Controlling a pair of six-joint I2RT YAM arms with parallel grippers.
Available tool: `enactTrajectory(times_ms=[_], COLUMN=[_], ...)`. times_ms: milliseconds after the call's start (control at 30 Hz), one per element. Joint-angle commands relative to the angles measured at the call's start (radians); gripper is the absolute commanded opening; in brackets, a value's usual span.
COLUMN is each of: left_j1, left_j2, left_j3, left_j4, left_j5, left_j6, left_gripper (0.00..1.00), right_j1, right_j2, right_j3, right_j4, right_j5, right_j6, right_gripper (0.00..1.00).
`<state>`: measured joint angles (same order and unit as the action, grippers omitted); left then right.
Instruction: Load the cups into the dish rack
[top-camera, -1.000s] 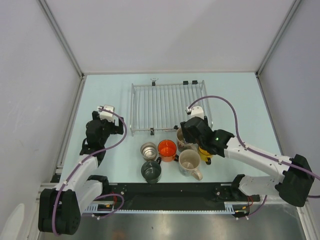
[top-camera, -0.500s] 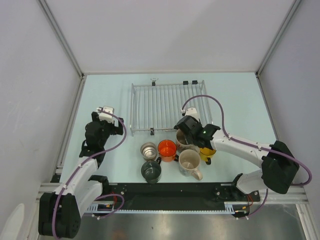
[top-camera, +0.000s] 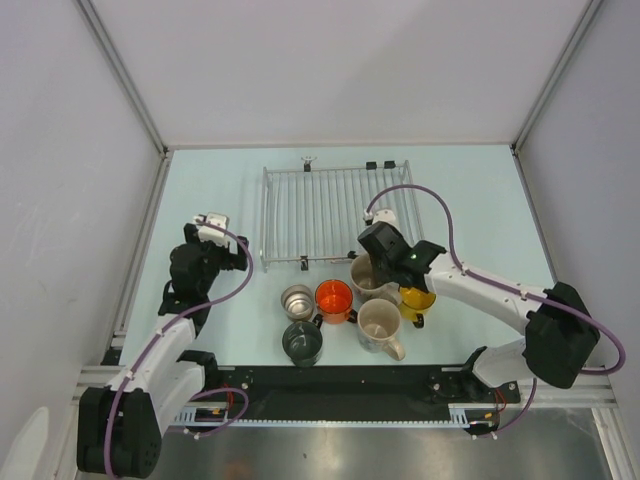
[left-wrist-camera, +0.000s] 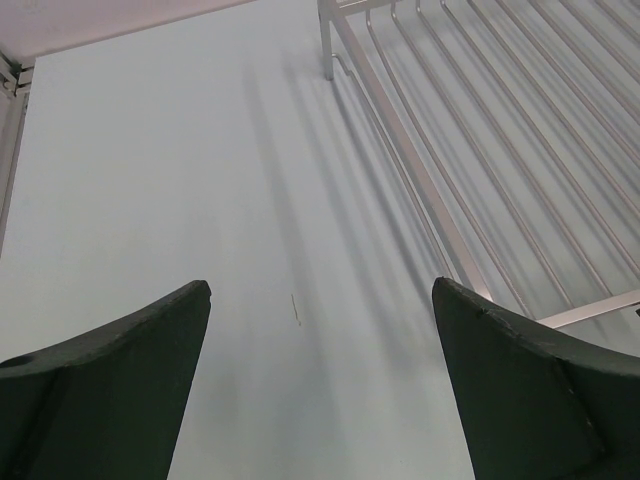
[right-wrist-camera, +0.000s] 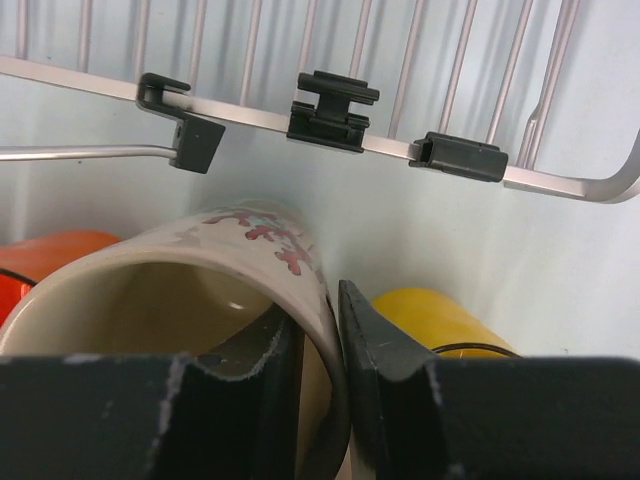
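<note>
Right wrist: right tool (right-wrist-camera: 318, 318) pinching cream mug (right-wrist-camera: 250, 235) wall, hidden overhead.

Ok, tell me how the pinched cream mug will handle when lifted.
The cream mug looks stiff glazed ceramic, probably slippery in the right gripper. Held by one wall, it may tilt. It could nudge the yellow mug beside it.
</note>
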<state>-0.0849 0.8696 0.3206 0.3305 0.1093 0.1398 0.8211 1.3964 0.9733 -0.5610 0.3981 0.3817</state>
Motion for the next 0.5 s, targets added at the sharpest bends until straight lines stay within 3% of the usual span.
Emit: enactTrajectory(times_ms=[0,233,467], left_j1=[-0.001,-0.001,-0.001], left_j2=[-0.030,-0.095,-0.138], left_j3=[-0.008,-0.012,0.003], left_j4=[0.024,-0.004,-0.044], left_j5=[0.024,0.067,0.111], left_j6=[-0.002,-0.012,-0.020], left_gripper=[1.00,1.00,1.00], right_j1=[-0.017,-0.051,-0.118], right_j2=[-0.086,-0.165,-0.209], right_j3=[0.119,0.223,0.239], right_j4=[-0.019,-0.040,0.030], right_j5=[0.016,-0.041,-0.319], right_j6=[-0.052,-0.079,-0.078], right_gripper=[0.00,0.00,0.00])
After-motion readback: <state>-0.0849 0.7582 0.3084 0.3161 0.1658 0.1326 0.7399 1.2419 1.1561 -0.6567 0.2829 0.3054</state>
